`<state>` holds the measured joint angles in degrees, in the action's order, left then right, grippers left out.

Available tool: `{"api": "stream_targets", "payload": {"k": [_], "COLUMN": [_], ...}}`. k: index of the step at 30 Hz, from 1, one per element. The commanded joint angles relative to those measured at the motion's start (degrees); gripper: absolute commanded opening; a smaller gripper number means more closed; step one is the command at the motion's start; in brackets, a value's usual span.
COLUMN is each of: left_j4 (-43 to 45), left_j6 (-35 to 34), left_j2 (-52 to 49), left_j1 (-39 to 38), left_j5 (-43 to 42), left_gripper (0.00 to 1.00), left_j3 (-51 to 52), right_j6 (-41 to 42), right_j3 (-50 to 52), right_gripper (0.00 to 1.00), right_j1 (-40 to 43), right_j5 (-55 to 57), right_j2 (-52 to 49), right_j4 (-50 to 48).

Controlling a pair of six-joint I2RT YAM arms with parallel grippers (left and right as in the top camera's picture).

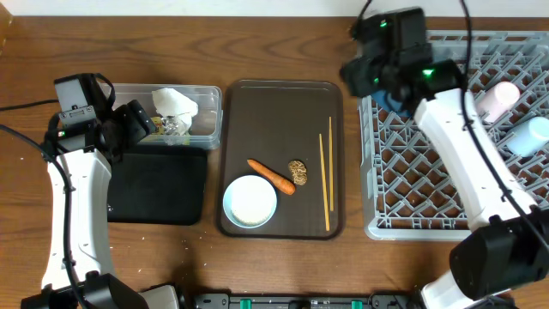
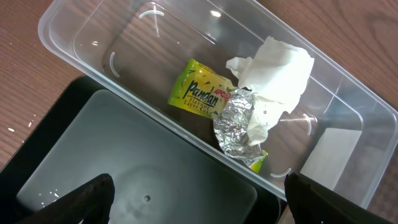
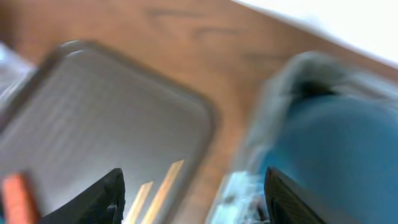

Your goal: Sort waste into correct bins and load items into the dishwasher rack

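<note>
The clear tub (image 2: 81, 37) holds a crumpled white napkin (image 2: 273, 71) and a yellow-green wrapper (image 2: 198, 93) with crumpled foil beside it. My left gripper (image 2: 199, 202) hangs open over the black tray (image 2: 124, 143), right by the tub's near wall, with nothing between its fingers. On the brown serving tray (image 1: 283, 103) lie an orange carrot (image 1: 271, 176), a brown food piece (image 1: 298, 172), a white bowl (image 1: 250, 202) and chopsticks (image 1: 326, 172). My right gripper (image 3: 193, 199) stands open and empty at the rack's (image 1: 429, 197) left edge, next to the dark-blue bowl (image 3: 342, 143). The right wrist view is blurred.
A pale-pink cup (image 1: 497, 99) and a light-blue cup (image 1: 527, 133) stand in the rack's right part. The right arm's white link (image 1: 455, 146) crosses over the rack. The black tray lies in front of the tub, left of the serving tray.
</note>
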<state>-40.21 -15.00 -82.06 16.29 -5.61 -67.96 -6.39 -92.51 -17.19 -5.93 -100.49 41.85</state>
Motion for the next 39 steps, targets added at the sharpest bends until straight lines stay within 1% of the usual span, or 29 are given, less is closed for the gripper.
{"api": "stream_targets", "payload": {"k": [1,5,9,13,15,22,30,35,39], "left_j4": [-0.02,-0.02,-0.02,-0.02,0.00,0.02,0.39,-0.28,-1.20], "left_j6": [-0.31,-0.31,-0.31,-0.31,-0.31,-0.31,-0.31,-0.31,-0.31], "left_j2": [0.42,0.42,0.42,0.42,0.42,0.42,0.42,0.42,0.42], "left_j1": [0.17,0.17,0.17,0.17,0.17,0.17,0.02,0.02,0.02], "left_j5": [0.50,0.50,0.50,0.52,0.52,0.50,0.50,0.50,0.50], "left_gripper": [0.88,0.88,0.88,0.88,0.88,0.88,0.88,0.88,0.89], "left_j3": [-0.31,-0.31,-0.31,-0.31,-0.31,-0.31,-0.31,-0.31,-0.31], "right_j6": [3.26,8.72,16.09,22.62,24.61,27.06,30.42,31.34,32.52], "right_j3": [0.07,0.07,0.07,0.07,0.07,0.07,0.11,0.76,3.58], "right_gripper": [0.62,0.59,0.47,0.45,0.44,0.43,0.43,0.42,0.42], "right_j1": [-4.70,-10.08,-14.49,-16.70,-17.42,-17.81,-17.77,-17.84,-17.81], "right_j5": [-5.44,-2.23,2.73,3.10,3.10,4.74,11.89,11.91,11.96], "right_j2": [-0.04,-1.31,-4.70,-8.48,-9.77,-10.27,-10.29,-10.34,-10.43], "right_j4": [2.01,4.13,6.91,9.14,10.19,11.98,15.98,16.65,15.98]}}
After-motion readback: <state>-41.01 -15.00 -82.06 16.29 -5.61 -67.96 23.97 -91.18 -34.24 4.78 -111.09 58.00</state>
